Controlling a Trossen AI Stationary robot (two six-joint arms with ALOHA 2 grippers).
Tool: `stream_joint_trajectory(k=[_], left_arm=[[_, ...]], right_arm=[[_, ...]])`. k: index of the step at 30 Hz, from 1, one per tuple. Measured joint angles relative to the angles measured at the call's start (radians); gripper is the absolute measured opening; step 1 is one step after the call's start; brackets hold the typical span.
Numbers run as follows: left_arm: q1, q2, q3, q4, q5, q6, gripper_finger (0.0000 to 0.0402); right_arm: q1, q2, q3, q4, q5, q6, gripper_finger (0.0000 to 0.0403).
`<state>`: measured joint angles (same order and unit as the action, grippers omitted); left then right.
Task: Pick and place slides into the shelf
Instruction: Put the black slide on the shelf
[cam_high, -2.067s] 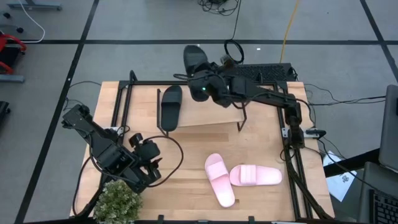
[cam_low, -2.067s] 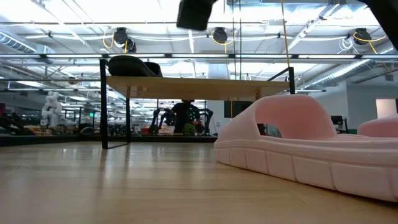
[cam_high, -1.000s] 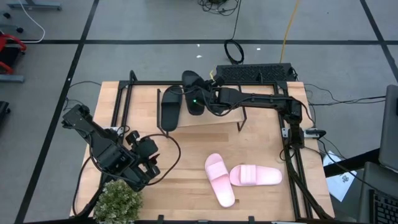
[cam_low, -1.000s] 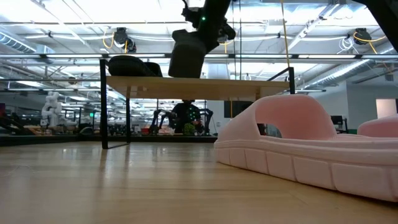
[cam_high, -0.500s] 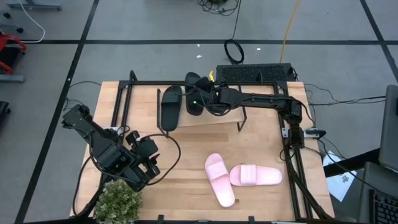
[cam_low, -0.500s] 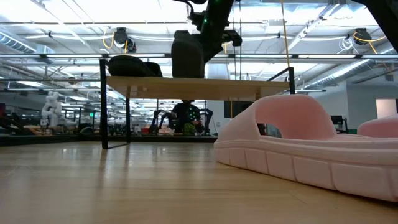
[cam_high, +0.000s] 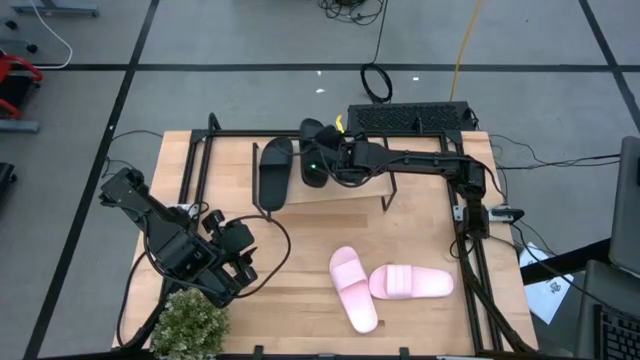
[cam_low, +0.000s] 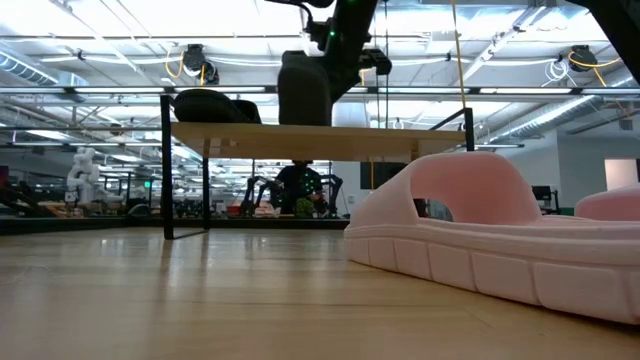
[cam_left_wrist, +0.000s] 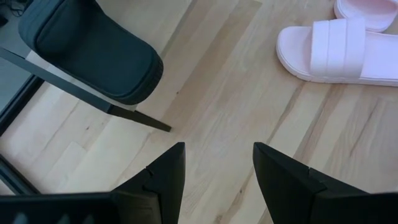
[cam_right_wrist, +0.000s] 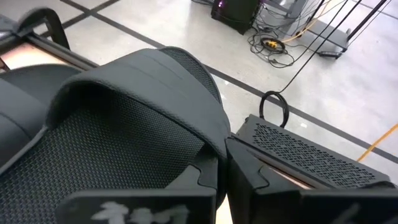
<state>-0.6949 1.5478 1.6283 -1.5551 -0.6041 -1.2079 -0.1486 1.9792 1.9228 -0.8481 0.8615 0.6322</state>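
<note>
**Second black slide lowered to the shelf top, still clamped**

Change since the earlier frames: the right gripper (cam_high: 322, 160) has brought its black slide (cam_high: 313, 152) down from high above the far edge of the table to the shelf (cam_high: 345, 190), and in the last half second it has barely moved. Its fingers are pinched shut on the slide's strap, as the right wrist view shows (cam_right_wrist: 149, 81). In the low view the held slide (cam_low: 304, 88) stands tilted at the plank's top; whether it touches the plank cannot be told.

Left to right: the left gripper (cam_high: 243, 268) waits near the front-left corner of the table (cam_high: 300, 300), unmoved, its fingers (cam_left_wrist: 163, 174) spread apart over bare wood. A potted plant (cam_high: 188, 325) stands just beside it at the front edge. On the shelf, the first black slide (cam_high: 275, 170) lies flat, just to the left of the held one. The two pink slides (cam_high: 352, 288) (cam_high: 411, 283) lie on the table in front of the shelf, touching at one end, well apart from both grippers.

Surroundings: a black frame (cam_high: 470, 250) runs around the light wooden table. Beyond it lie a grey floor with dark lines, a yellow cable (cam_high: 464, 45) and a black perforated box (cam_high: 410, 116).
</note>
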Motion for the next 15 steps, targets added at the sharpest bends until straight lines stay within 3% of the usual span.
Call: stream_joint_trajectory(k=[15], left_arm=[[0.0, 0.0, 0.0, 0.0, -0.014, 0.006, 0.0186]], right_arm=[[0.02, 0.016, 0.0, 0.015, 0.014, -0.007, 0.0]])
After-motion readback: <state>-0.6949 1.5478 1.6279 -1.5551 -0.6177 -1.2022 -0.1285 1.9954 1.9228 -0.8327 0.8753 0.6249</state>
